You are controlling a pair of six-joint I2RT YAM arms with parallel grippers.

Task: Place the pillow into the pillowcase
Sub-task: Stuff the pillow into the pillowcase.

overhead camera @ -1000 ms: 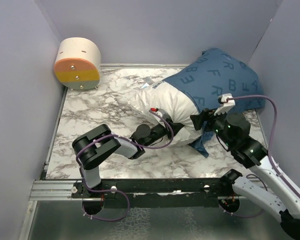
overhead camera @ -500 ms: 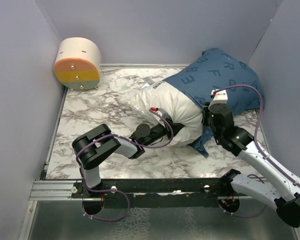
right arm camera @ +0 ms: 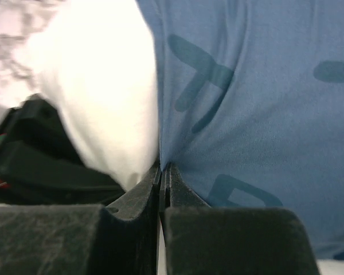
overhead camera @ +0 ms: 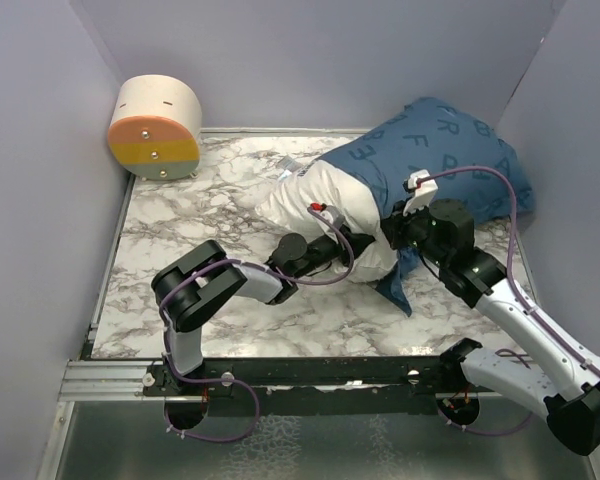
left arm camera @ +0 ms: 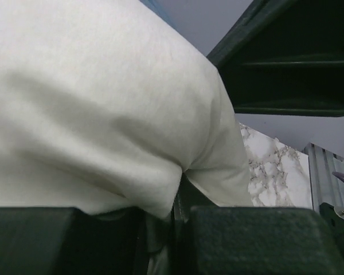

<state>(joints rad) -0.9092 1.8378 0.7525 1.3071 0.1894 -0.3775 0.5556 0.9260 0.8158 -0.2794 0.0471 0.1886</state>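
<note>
Cylinder (overhead camera: 155, 128) lies well apart from pillow (overhead camera: 325, 205) and pillowcase (overhead camera: 450, 150).

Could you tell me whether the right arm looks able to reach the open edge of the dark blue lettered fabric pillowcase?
Likely yes: the right hand sits pinched on the pillowcase hem, beside the plump white pillow.

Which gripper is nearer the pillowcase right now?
Right. The right gripper is shut on the edge of the pillowcase; the left gripper pinches the pillow at its bare near end, short of the blue cloth.
</note>
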